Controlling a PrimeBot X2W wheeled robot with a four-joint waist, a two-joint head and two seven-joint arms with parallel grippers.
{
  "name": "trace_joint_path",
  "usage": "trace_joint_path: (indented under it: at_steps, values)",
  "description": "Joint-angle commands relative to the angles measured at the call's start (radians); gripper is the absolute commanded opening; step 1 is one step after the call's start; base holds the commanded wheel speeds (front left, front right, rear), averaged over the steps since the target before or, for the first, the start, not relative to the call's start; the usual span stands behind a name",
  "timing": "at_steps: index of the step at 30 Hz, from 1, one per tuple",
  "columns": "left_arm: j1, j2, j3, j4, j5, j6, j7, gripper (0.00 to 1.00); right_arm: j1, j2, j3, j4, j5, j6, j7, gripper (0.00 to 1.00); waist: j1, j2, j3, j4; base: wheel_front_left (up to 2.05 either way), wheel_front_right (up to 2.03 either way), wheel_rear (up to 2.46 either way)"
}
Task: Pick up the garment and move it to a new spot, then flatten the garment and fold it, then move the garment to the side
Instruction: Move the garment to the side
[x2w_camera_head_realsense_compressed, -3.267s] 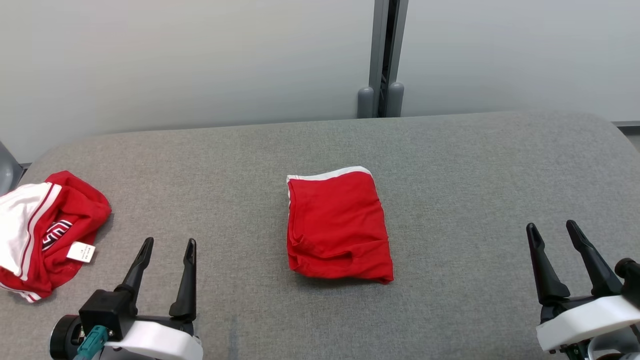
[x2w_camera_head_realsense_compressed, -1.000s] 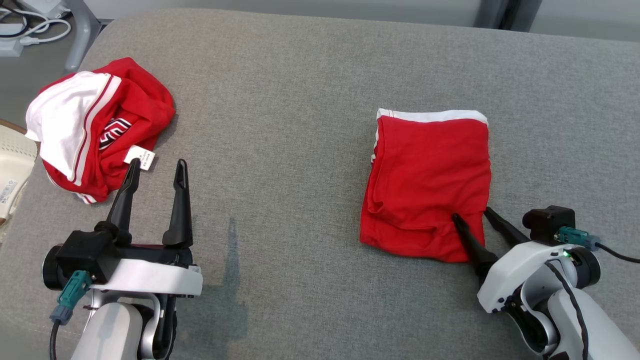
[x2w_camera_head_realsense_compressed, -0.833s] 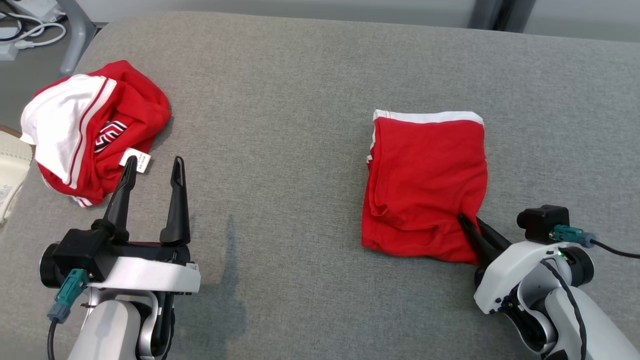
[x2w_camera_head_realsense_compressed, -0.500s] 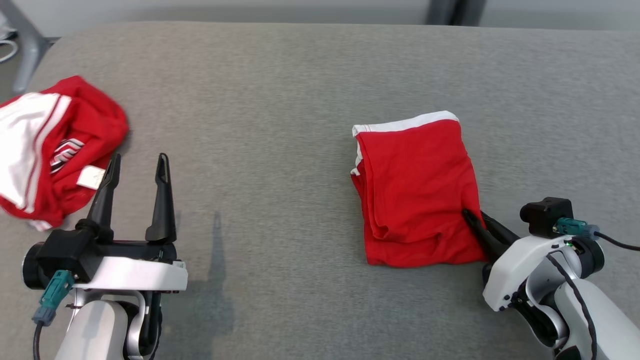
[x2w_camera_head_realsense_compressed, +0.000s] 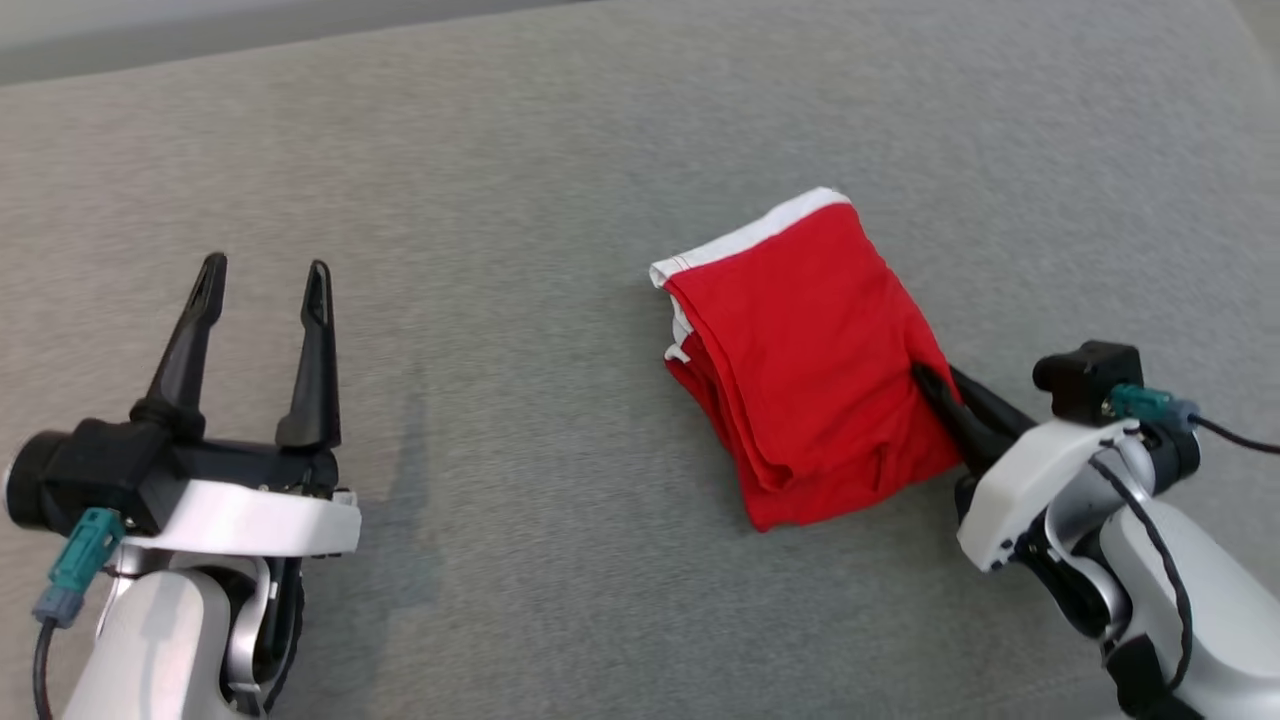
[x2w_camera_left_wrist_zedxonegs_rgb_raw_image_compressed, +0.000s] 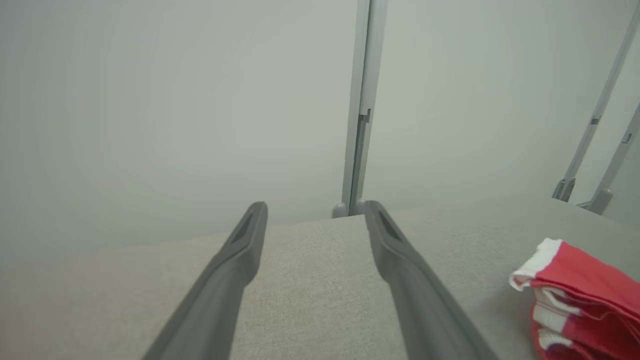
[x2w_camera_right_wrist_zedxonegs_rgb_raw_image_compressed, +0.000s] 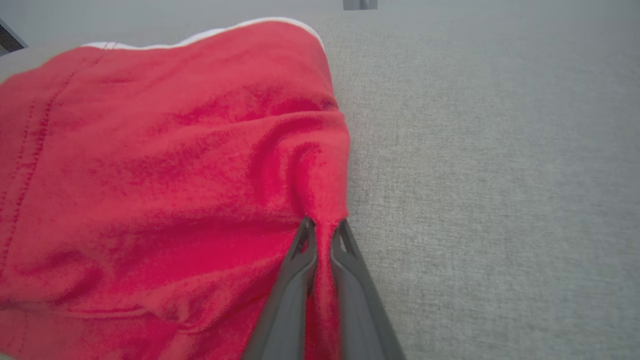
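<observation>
The folded red garment (x2w_camera_head_realsense_compressed: 810, 350) with a white band along its far edge lies on the grey padded table (x2w_camera_head_realsense_compressed: 560, 180), right of centre. My right gripper (x2w_camera_head_realsense_compressed: 935, 385) is shut on the garment's right edge; in the right wrist view a pinch of red cloth (x2w_camera_right_wrist_zedxonegs_rgb_raw_image_compressed: 322, 220) is squeezed between its two fingers (x2w_camera_right_wrist_zedxonegs_rgb_raw_image_compressed: 292, 280). My left gripper (x2w_camera_head_realsense_compressed: 262, 275) hovers open over bare table at the lower left, well apart from the garment. In the left wrist view the garment's stacked layers (x2w_camera_left_wrist_zedxonegs_rgb_raw_image_compressed: 580, 295) show at the lower right, beyond the open fingers (x2w_camera_left_wrist_zedxonegs_rgb_raw_image_compressed: 240, 260).
A pale wall with a grey vertical post (x2w_camera_left_wrist_zedxonegs_rgb_raw_image_compressed: 361, 110) rises behind the table's far edge. Slanted grey frame legs (x2w_camera_left_wrist_zedxonegs_rgb_raw_image_compressed: 595, 150) stand at the far right. Bare grey table (x2w_camera_head_realsense_compressed: 520, 420) lies between my two grippers.
My right gripper has closed on the garment's right edge and dragged it, turning it counter-clockwise. The head camera has swung, so the crumpled red-and-white garment at the left has left the picture.
</observation>
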Motion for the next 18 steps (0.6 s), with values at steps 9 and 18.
trace_joint_path:
  at_steps: [9,18]
  values:
    - [-0.085,0.075,-0.006,-0.068,0.038,-0.015,0.072,1.0,-0.191,-0.048,0.056,0.118,0.066,0.0,-0.119,0.0,0.0,0.0,0.16,-0.171,0.0,0.0,0.0]
    - [-0.147,0.121,-0.027,-0.13,0.066,-0.032,0.135,1.0,-0.342,-0.184,0.027,0.305,0.127,0.0,-0.219,0.0,0.0,0.0,0.244,-0.2,0.0,0.0,0.0]
